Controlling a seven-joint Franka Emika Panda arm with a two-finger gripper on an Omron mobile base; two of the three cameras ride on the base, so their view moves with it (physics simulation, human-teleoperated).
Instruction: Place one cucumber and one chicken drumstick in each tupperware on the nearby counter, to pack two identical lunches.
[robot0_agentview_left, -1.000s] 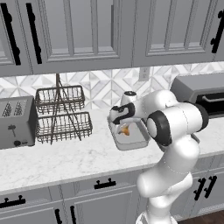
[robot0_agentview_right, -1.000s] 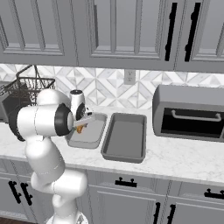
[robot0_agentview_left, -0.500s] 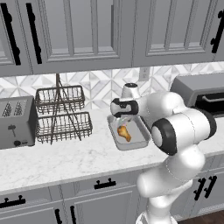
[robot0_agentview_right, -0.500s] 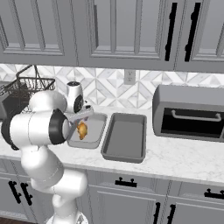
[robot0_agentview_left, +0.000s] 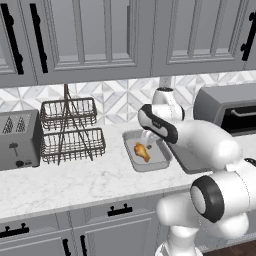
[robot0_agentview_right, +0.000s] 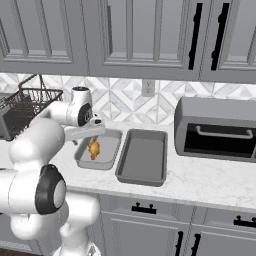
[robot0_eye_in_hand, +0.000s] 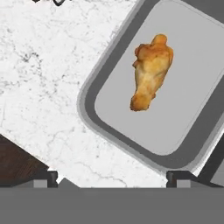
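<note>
Now, drumstick: the orange-brown cooked chicken drumstick (robot0_eye_in_hand: 151, 77) lies flat on the floor of the smaller, lighter grey rectangular tupperware (robot0_eye_in_hand: 111, 127), clear of its walls and touched by nothing; it lies there because one piece of chicken belongs in each lunch.
Gripper: the dark two-finger gripper (robot0_eye_in_hand: 113, 177) hangs above that tray, its tips set wide apart and empty, so the drumstick is released.
Second tray: the larger, darker grey tupperware (robot0_agentview_right: 142, 157) sits just beside the smaller one on the white marble-look counter (robot0_agentview_left: 75, 180) and looks bare inside.
Placement logic: the two trays stand side by side, probably so that matching portions can go into each with little travel of the arm.
Progress: judging from this, the smaller tray has its chicken and lacks a cucumber; the larger tray lacks both.
Surroundings: a black wire basket rack (robot0_agentview_left: 70, 132) and a grey toaster (robot0_agentview_left: 19, 140) stand on the robot's left of the trays, a grey toaster oven (robot0_agentview_right: 217, 129) on its right.
</note>
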